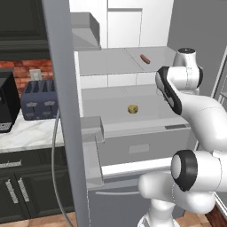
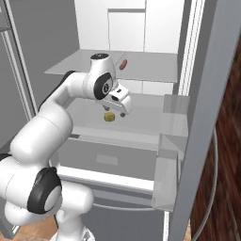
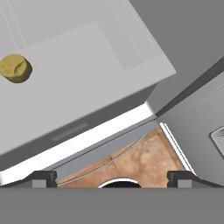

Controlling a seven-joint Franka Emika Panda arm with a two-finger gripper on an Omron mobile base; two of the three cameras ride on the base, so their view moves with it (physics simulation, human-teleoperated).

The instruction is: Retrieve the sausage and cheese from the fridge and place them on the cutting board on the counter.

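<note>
Left base view: the fridge (image 1: 133,146) stands open, its grey door edge running down the left half of the picture. The sausage (image 1: 144,58) lies on the upper shelf, toward the right. The cheese (image 1: 132,109) sits on the shelf below, near the middle, just above the wide drawer front (image 1: 142,148). Left of the fridge, the counter (image 1: 26,133) carries a blue-grey toaster (image 1: 40,99) against a brick wall. The white arm rises from the lower right and bends up in front of the fridge's right side.

Right base view: the arm stands in front of the fridge on the left, and the gripper (image 2: 123,109) hangs in front of the lower shelf, short of the cheese (image 2: 109,116) and apart from it. The sausage (image 2: 123,64) lies on the upper shelf, above and behind the hand. Door bins show on the right.

Hand view: the two dark fingertips (image 3: 41,177) stand far apart at the bottom corners — the pincer is wide and holds nothing. The cheese (image 3: 15,68) rests on the grey shelf at the far left, well away from the tips. Below the fridge's white front edge a strip of brown floor (image 3: 140,159) shows.
</note>
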